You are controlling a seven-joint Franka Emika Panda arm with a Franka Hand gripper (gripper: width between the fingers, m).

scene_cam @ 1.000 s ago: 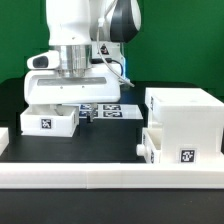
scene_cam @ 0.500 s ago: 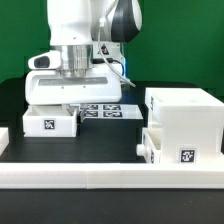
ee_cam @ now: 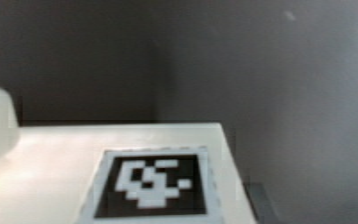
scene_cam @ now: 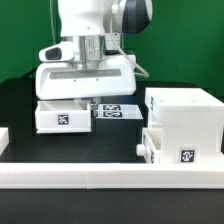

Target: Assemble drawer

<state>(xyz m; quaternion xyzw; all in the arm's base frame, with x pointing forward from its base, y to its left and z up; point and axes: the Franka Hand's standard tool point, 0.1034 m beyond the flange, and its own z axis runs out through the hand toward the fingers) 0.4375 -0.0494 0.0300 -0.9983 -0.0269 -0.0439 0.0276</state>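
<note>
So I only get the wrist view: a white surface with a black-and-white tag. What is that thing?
Observer: Most likely the small tray, right under the arm, at the exterior view's left.
Operator: Anything else nearby?
Observer: A tall white shell stands at the exterior view's right, apart from that tray.
Operator: Is it empty?
Observer: No, a second tray with its own tag shows at its lower front.

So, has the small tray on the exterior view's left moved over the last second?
Yes. The small tray has shifted toward the exterior view's right, and in that view it now overlaps the left end of the marker board.
</note>
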